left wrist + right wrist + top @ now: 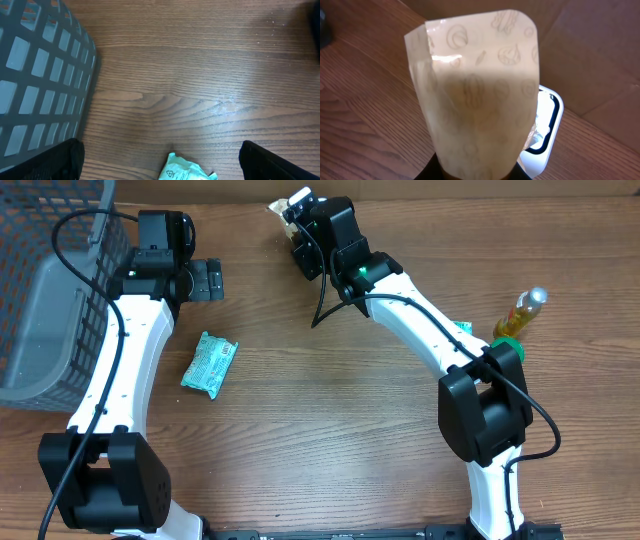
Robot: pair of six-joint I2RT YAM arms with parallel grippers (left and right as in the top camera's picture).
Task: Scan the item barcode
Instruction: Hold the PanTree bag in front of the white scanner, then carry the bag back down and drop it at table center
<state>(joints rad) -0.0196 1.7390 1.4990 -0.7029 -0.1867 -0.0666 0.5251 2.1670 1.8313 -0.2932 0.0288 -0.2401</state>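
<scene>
Far left we see a grey mesh basket [40, 290] on the wood table [300, 430]. Just right of it the left gripper [207, 280] hangs w/ jaws spread fully wide, nothing btwn them. Below it a green snack packet [209, 364] lies flat on the table, apart from the fingers. Top centre, the right gripper [298, 228] is pinched nearly closed on the bottom of a cream printed pouch [480, 100], held upright in front of a white-framed scanner [547, 122], partly covering it. Far right stands a yellow bottle [520, 315] w/ silver cap.
</scene>
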